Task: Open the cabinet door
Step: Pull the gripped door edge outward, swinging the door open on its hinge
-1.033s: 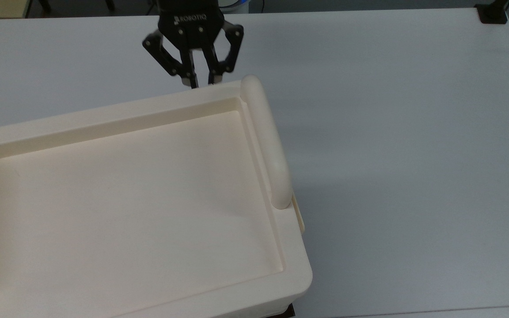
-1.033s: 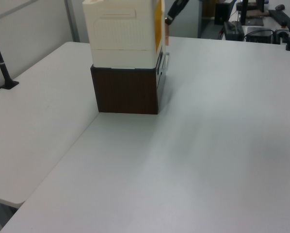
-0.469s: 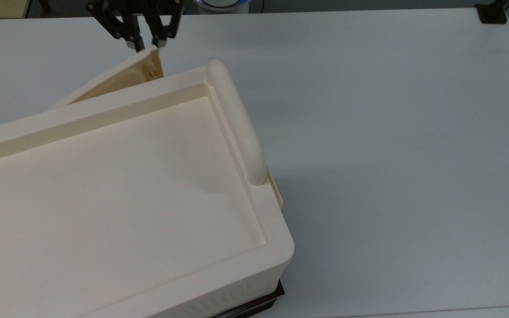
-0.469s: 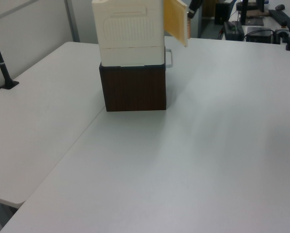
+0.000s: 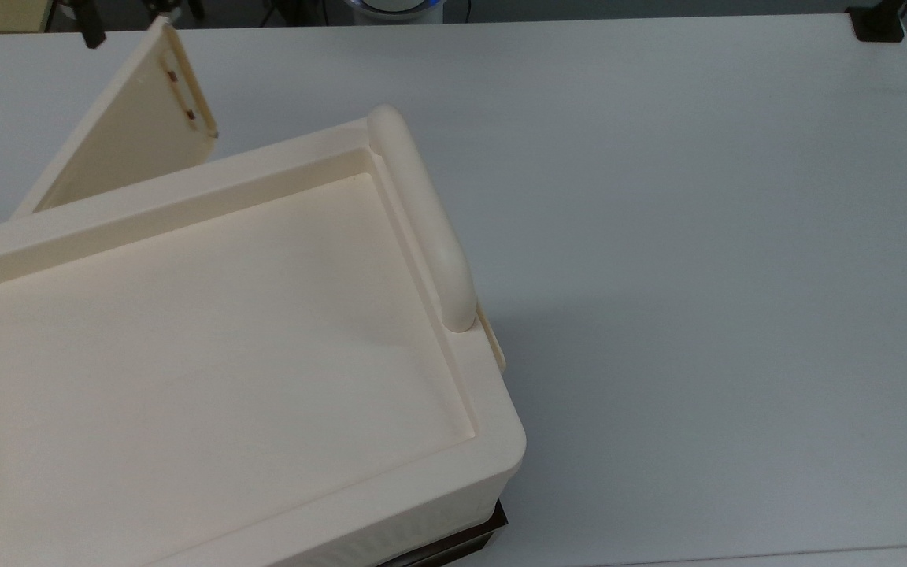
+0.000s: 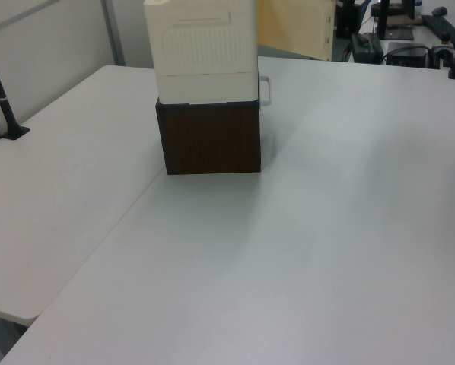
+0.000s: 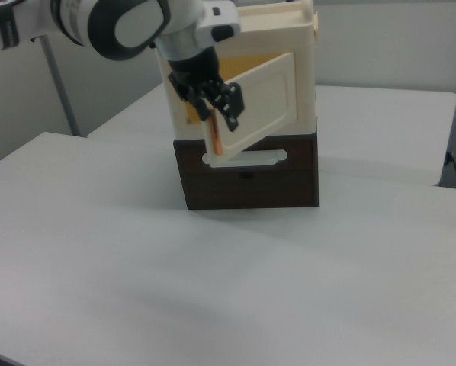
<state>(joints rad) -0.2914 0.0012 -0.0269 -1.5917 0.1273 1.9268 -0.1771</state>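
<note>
In the top view, the cabinet door (image 5: 135, 130) sits at about ten o'clock, and it has swung much wider than it was half a second ago, when it stuck out only a little. A second ago it was just slightly ajar. So the job looks almost done, maybe fully done. In the right view the gripper (image 7: 216, 107) is at about eleven o'clock, and its fingers are opening at the free edge of the door. The box also turned a bit on the table (image 5: 697, 236) as the door was first pulled, which means another hard pull could slide it again. Moving right in the top view, the fat rounded bar (image 5: 422, 216) runs along the box's right edge near the middle, with a small flat tab (image 5: 497, 350) just under its end. In the left view the box stands on a dark brown base (image 6: 210, 139) at about eleven o'clock. Nothing stands in the door's way.
</note>
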